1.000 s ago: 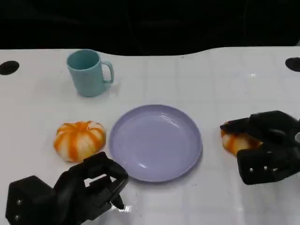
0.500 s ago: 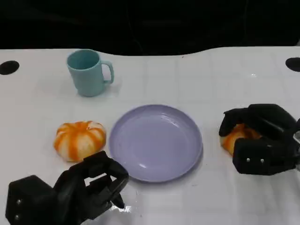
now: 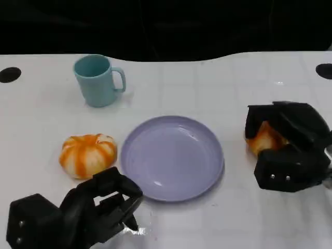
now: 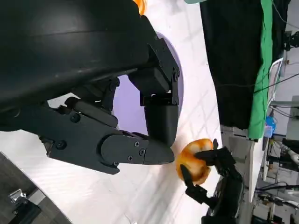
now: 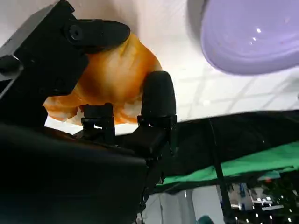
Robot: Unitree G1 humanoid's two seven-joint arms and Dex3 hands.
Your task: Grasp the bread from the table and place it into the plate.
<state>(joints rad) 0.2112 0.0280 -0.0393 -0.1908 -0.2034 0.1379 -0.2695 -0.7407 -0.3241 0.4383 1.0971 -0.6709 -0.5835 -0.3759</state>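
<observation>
The bread (image 3: 263,139), an orange-glazed bun, sits clamped in the right hand (image 3: 288,148), whose fingers (image 5: 158,100) wrap over its top and sides; the right wrist view shows them pressed into its crust. Over the last second the hand has closed around the bun and drawn it up and back from where it lay on the white counter (image 3: 218,83), so it now looks lifted or tipped off the surface rather than resting flat. That suggests the grasp is made and the carry comes next: the lilac plate (image 3: 174,155) lies just to the bun's inner side, apart from it, with nothing on it. A second orange-striped bun (image 3: 87,154) lies on the plate's far side, untouched, and a teal mug (image 3: 97,80) stands beyond it. The left hand (image 3: 78,212) has not moved, hovering near the plate's front edge with its fingers curled in on nothing.
</observation>
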